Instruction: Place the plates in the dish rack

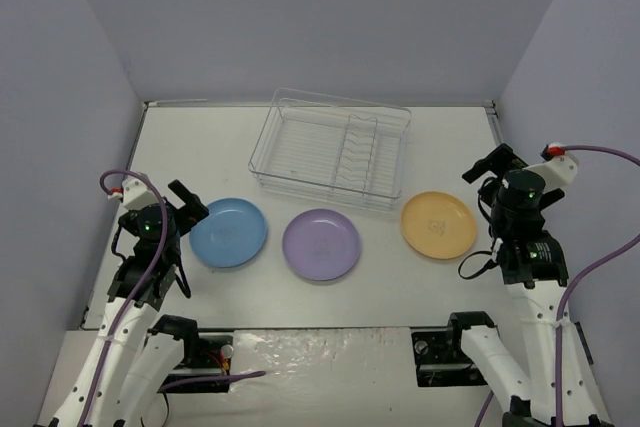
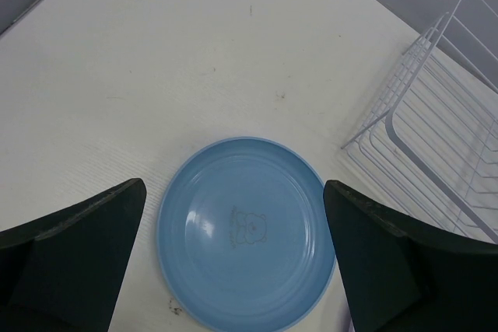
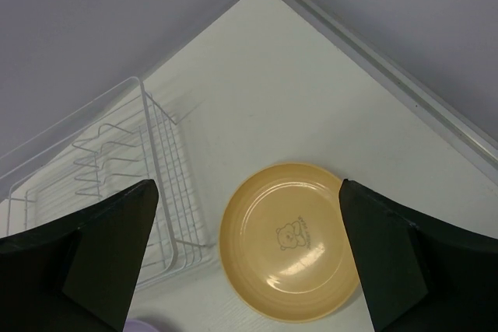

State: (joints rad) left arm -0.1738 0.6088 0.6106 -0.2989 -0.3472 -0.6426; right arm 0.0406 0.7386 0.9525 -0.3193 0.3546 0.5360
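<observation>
Three plates lie flat in a row on the white table: a light blue plate (image 1: 229,232) on the left, a lavender plate (image 1: 321,244) in the middle, a yellow-orange plate (image 1: 438,224) on the right. The wire dish rack (image 1: 331,147) stands behind them, empty. My left gripper (image 1: 190,202) is open and hovers just left of the blue plate (image 2: 247,232). My right gripper (image 1: 487,175) is open and hovers right of the yellow-orange plate (image 3: 292,241). Both grippers are empty. The rack also shows in the left wrist view (image 2: 436,130) and the right wrist view (image 3: 109,169).
Grey walls close in the table on the left, back and right. A raised rail (image 3: 373,68) runs along the table's right edge. Cables (image 1: 590,277) hang from both arms.
</observation>
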